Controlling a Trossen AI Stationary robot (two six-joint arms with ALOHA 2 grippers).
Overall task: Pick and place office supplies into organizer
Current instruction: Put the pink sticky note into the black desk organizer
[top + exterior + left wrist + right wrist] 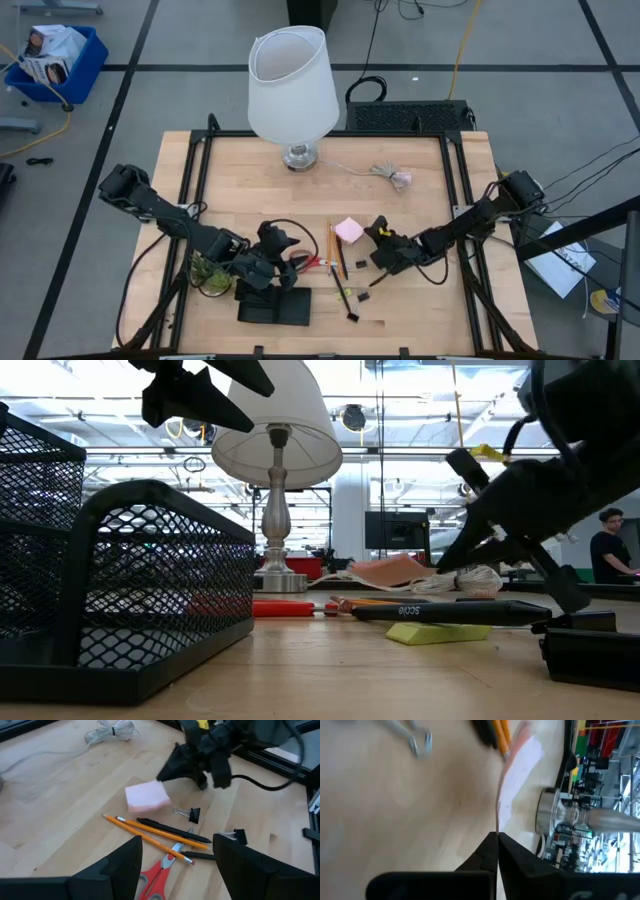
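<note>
At the lower left of the high view, the small green plant [207,271] sits just inside the table's [250,190] left rail, and beside it the left gripper [282,262] hovers over the board with its fingers spread apart and holding nothing, as its wrist view shows two dark fingers [119,865] standing wide of each other. Directly below that gripper, near the bottom edge, lies the black organizer [274,309]; in the low view its mesh wall [140,590] fills the left foreground. To its right the red-handled scissors [303,264] lie on the wood, then the orange pencils [334,247] and a dark pen [340,262] run roughly top to bottom at the frame's centre. A small binder clip [361,265] rests right of them, and another black clip [351,317] sits lower down. The pink sticky-note pad [348,230] lies just above and right of the pencils. Right of centre, the right gripper [376,234] reaches down to the pad's edge; its wrist view shows its fingers [520,857] pressed together at the pad's edge. In the upper middle stands a white lamp [293,85], with a pale coiled cable [390,175] to its right.
</note>
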